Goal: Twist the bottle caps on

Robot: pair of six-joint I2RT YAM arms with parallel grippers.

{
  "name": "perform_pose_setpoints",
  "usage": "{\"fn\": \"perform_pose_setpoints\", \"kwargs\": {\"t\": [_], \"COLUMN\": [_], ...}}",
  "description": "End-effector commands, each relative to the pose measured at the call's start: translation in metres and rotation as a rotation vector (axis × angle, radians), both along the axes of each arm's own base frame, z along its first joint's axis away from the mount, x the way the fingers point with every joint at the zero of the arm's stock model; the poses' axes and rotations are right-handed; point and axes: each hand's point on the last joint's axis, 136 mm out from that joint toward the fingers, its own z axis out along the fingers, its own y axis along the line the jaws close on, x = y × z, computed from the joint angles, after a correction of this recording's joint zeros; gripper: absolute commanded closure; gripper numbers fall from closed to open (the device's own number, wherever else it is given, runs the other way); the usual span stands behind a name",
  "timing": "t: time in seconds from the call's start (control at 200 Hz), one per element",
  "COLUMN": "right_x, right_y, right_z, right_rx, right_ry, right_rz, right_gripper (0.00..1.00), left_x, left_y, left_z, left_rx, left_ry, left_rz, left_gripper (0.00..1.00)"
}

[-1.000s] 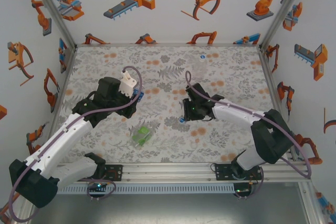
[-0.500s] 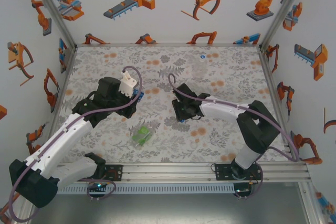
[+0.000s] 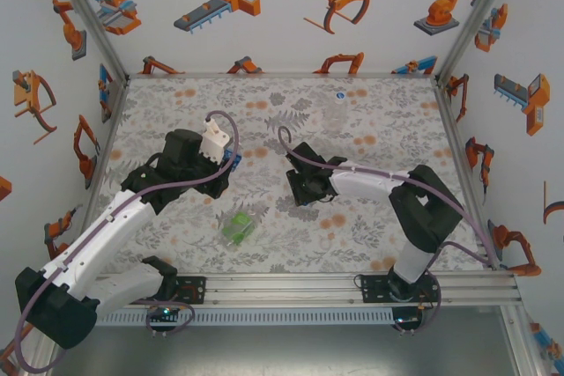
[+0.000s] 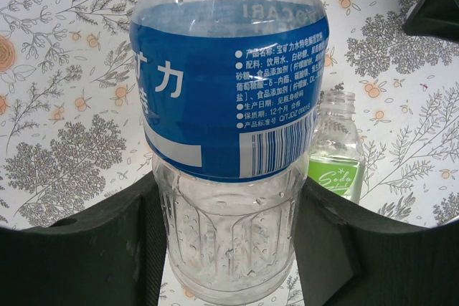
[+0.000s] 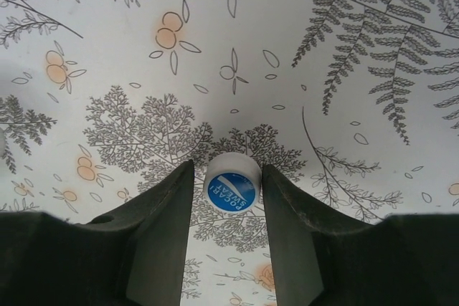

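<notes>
Bottle cap [image 5: 232, 184], white with a blue printed top, sits on the bench between the right jaws, which are not yet closed on its side walls. Since a second ago the right arm [image 3: 370, 184] has moved a little left and lowered over the cap, nearer the left arm [image 3: 115, 217]. The left arm and its load have not moved.

The left jaws are clamped on the ribbed lower body of the blue-label bottle [image 4: 229, 105], left of centre on the bench, where a sliver of blue [image 3: 236, 160] shows in the top view. Just beyond it in the left wrist view lies the green-label bottle [image 4: 336, 155], its neck open and uncapped. From above it lies on its side [image 3: 238, 224] near the front edge, between the two arms. A clear bottle [image 3: 337, 114] stands near the far edge, with a second cap [image 3: 338, 94] on its top. Nothing lies between the cap and the held bottle.

The cap's printed top faces the wrist camera, its open side turned away towards the bench. The blue-label bottle's long axis runs out along the jaws, its shoulder end away from the wrist. Its mouth is cut off by the frame edge.
</notes>
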Motion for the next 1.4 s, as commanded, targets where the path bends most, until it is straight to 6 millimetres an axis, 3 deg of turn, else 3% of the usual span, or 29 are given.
{"fn": "perform_pose_setpoints", "kwargs": {"t": [0.0, 0.641, 0.876, 1.096, 1.187, 1.397], "right_x": [-0.001, -0.004, -0.003, -0.003, -0.005, -0.01], "right_y": [0.001, -0.003, -0.003, -0.006, -0.008, -0.017], "right_z": [0.0, 0.002, 0.01, 0.033, 0.047, 0.089], "right_rx": [-0.017, -0.063, -0.054, -0.015, 0.0, 0.01], "right_ry": [0.014, 0.024, 0.003, -0.061, -0.096, -0.202], "right_rz": [-0.016, -0.019, -0.021, -0.001, 0.027, 0.11], "right_gripper": [0.59, 0.61, 0.7, 0.72, 0.72, 0.74], "left_x": [0.002, 0.001, 0.0, -0.007, -0.012, -0.028], "left_y": [-0.004, -0.003, -0.006, -0.026, -0.041, -0.084], "left_z": [0.007, 0.007, 0.005, -0.003, 0.004, 0.026], "left_rx": [-0.02, -0.02, -0.025, -0.048, -0.077, -0.117], "left_ry": [-0.009, -0.01, 0.004, 0.076, 0.091, 0.036], "left_rz": [-0.003, -0.001, -0.017, -0.119, -0.215, -0.549], "left_gripper": [0.99, 0.99, 0.99, 0.99, 0.93, 0.95]}}
